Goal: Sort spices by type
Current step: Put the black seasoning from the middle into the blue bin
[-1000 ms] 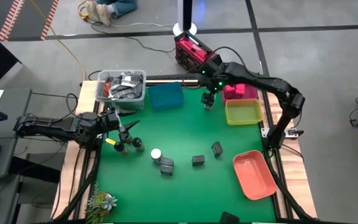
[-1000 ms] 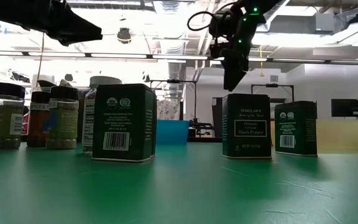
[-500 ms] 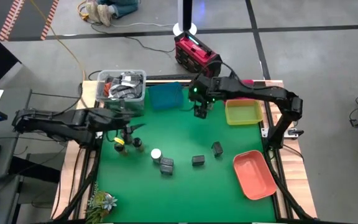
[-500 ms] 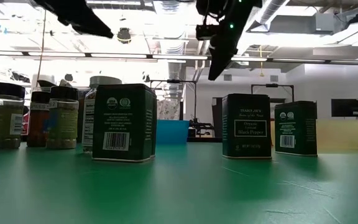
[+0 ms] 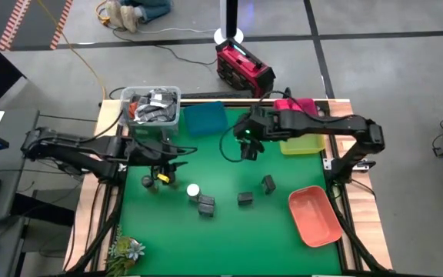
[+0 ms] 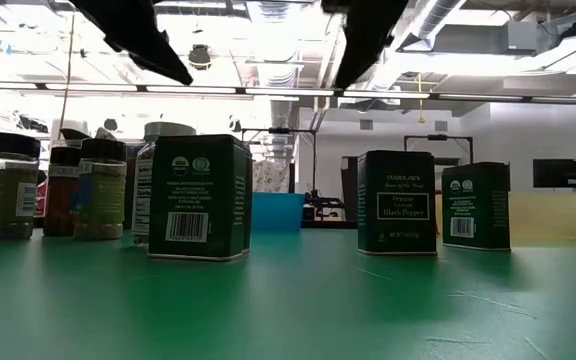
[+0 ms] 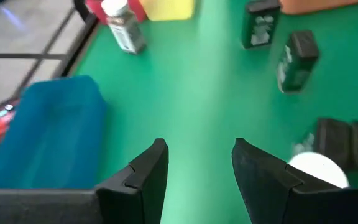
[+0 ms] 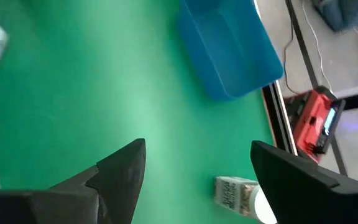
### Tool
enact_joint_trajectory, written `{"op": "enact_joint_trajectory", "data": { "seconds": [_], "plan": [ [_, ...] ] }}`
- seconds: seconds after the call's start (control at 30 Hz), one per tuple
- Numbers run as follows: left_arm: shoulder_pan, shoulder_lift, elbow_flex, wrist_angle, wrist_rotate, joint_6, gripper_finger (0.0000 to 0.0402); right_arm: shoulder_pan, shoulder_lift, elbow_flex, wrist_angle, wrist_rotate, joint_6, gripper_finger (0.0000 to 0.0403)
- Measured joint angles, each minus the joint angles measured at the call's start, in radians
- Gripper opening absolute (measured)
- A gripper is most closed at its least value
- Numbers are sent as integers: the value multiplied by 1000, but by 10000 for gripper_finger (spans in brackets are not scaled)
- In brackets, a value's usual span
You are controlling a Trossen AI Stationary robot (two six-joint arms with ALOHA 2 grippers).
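**Asker:** Hovering, are you? Where do your hands stand?

**Me:** My left gripper (image 7: pixel 197 152) hangs over the left part of the green mat (image 5: pixel 221 173), on the near side of the clear tub (image 5: pixel 151 105). Its fingers are a narrow way apart, with only bare mat between them, so it holds nothing. My right gripper (image 8: pixel 197 144) hangs over the far middle of the mat, between the teal tray (image 5: pixel 206 118) and the yellow tray (image 5: pixel 300 142). Its fingers are spread wide, and it is empty too.

**Asker:** And the spices?

**Me:** All of them are down on the mat. The dark-lidded jars (image 5: pixel 148 182) stand together near the left edge, just nearer than my left gripper (from table height I count three). A white-capped jar (image 5: pixel 193 190) sits to their right. Beyond it the dark tins (image 5: pixel 244 198) run in a loose row across the near middle, the rightmost one a little farther back. My left wrist camera also shows a second white-capped jar (image 7: pixel 123 28) on the mat, close to the yellow tray and the pink tray (image 5: pixel 294 108).

**Asker:** Anything in the salmon tray?

**Me:** From above, the salmon tray (image 5: pixel 314 215) at the near right shows only its own floor.
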Motion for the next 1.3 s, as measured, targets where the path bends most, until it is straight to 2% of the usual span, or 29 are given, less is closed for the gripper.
{"op": "enact_joint_trajectory", "data": {
  "seconds": [0.13, 0.3, 0.6, 0.83, 1.13, 1.3],
  "plan": [
    [-41, 1, -2, -4, 1, -37, 168, 48, -46, -30, 29, 0, 30, 321],
    [-84, 1, -3, -4, -12, -63, 168, 96, -112, -129, 89, 18, 69, 321],
    [-86, 0, -3, -1, -28, -45, 168, 209, -183, -251, 180, 24, 200, 321],
    [-86, 0, -4, -1, -28, -36, 168, 323, -122, -260, 222, 24, 217, 321],
    [-84, 0, -4, 3, -42, -13, 168, 404, -29, -215, 194, 20, 308, 321],
    [-76, 0, -4, 36, -80, 49, 168, 414, 39, -178, 136, -40, 369, 321]
  ]
}}
